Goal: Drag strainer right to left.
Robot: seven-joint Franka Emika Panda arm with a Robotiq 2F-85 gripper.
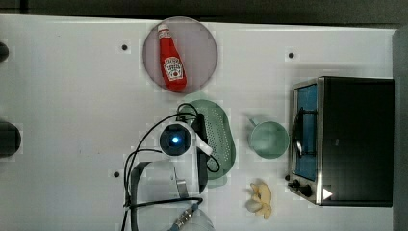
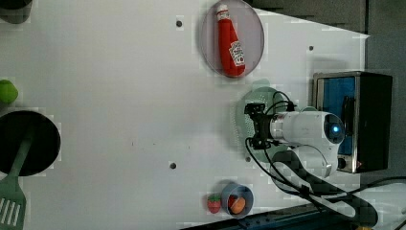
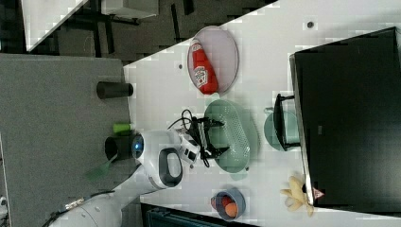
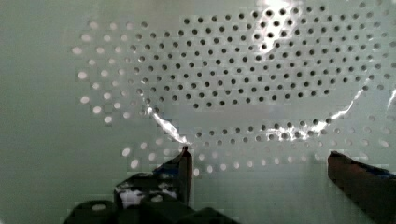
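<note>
Top view: strainer [image 1: 219, 132] sits mid-table, just below the plate [image 1: 204, 48] w/ the ketchup bottle [image 1: 172, 60] on it. Mint cup [image 1: 268, 139] is just beside it on the top view's right, toaster oven [image 1: 353, 139] past that. Arm's wrist covers the strainer's side on the top view's left, so the gripper [image 1: 204, 144] is mostly hidden there. Banana-ish thing [image 1: 260, 198] lies below the cup.

Left view: gripper [image 2: 256, 125] hangs over the strainer [image 2: 242, 120], black fingers pointing at the left view's left. Small blue bowl [image 2: 238, 200] w/ toy fruit near the bottom edge, black pan [image 2: 26, 143] and green spatula [image 2: 10, 201] far off on the left view's left.

Right view: gripper [image 3: 210, 137] is inside the strainer [image 3: 236, 137] bowl, fingers spread wide apart, nothing between them.

Wrist view: perforated strainer floor [image 4: 233, 70] right up close, gripper [image 4: 259, 161] jaws fully apart, two fingertips [image 4: 184, 163] low over the bowl, not clamped on anything. Can't tell if they're touching the plastic.
</note>
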